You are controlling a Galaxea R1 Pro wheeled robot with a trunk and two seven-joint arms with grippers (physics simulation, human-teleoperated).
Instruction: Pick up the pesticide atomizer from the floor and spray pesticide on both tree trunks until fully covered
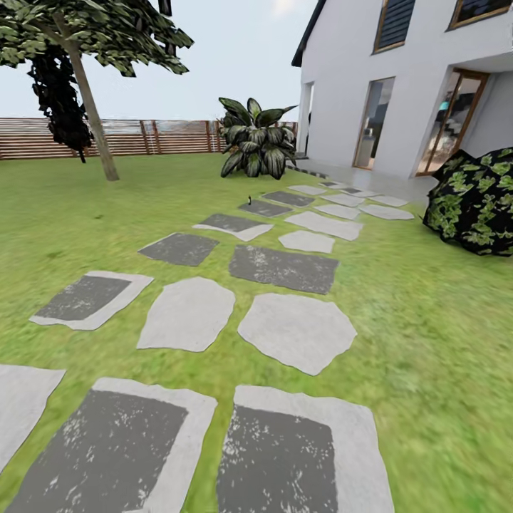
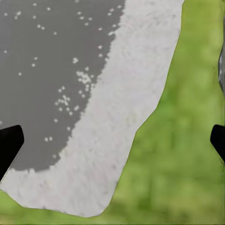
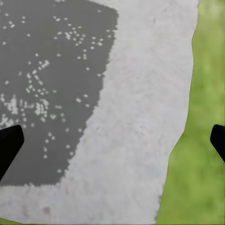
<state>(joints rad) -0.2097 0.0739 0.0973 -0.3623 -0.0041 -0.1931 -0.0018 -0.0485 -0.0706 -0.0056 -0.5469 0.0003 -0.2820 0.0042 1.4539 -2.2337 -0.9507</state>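
Grass floor (image 1: 427,342), tiny upright atomizer (image 1: 249,199) beside far paving stones (image 1: 285,269), both pincers apart.

We are counting one leaning tree (image 1: 89,100), one broad-leaved plant (image 1: 256,142), one dark bush (image 1: 476,201), one house (image 1: 413,78), and roughly twenty paving stones (image 1: 296,329).

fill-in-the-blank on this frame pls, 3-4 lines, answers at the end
1. The paving stones run across the lawn toward the white ____.
2. Behind the leaning tree, the garden is closed off by a slatted wooden ____.
3. In both wrist views, the left gripper and the right gripper have their fingertips wide apart, so the jaws are ____.
4. Beneath the right gripper lies a grey stone slab bordered by green ____.

Missing words: house; fence; open; grass
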